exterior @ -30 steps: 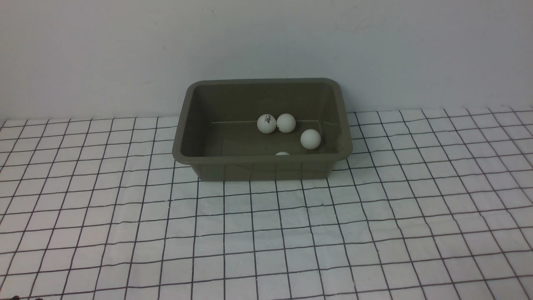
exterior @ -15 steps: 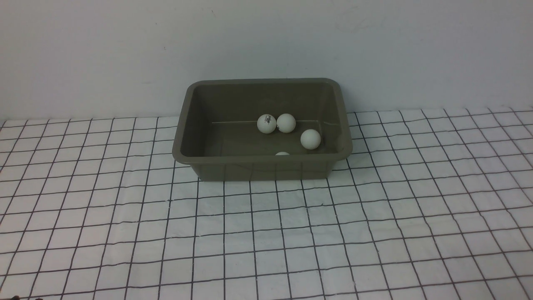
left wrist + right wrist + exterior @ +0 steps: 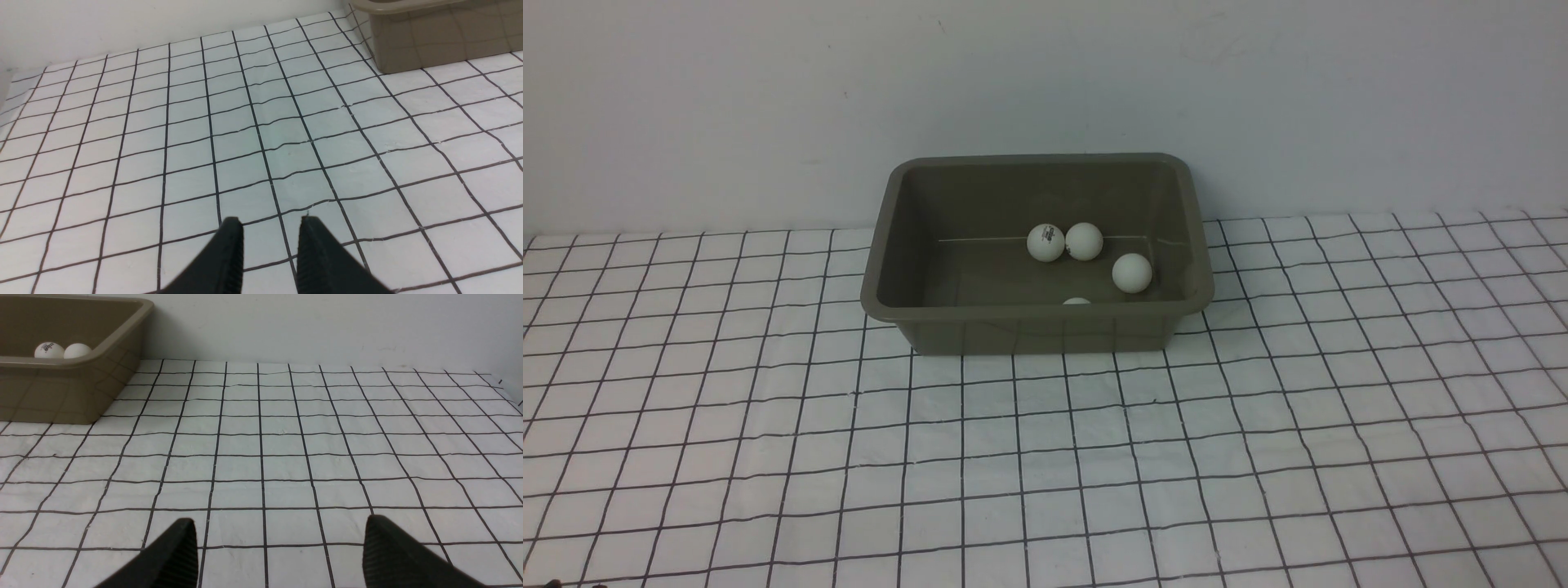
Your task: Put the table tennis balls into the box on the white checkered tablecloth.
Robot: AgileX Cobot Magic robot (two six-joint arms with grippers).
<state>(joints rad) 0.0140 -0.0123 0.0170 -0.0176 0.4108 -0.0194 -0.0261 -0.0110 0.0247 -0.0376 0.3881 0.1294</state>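
Table tennis balls, all four, inside the box.

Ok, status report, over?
Left gripper partly open, empty; right gripper open, empty. Four balls in the box. Tablecloth shows no obstruction.

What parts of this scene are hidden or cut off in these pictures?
- Front view: the nearest ball shows only its top; the box's near wall hides the rest.
- Front view: neither arm appears.
- Right wrist view: two balls peek over the rim; the wall hides the box floor, and the picture's edge cuts the box off.
- Left wrist view: only a box corner shows, its inside unseen.
- Logo on one ball: too small to read.
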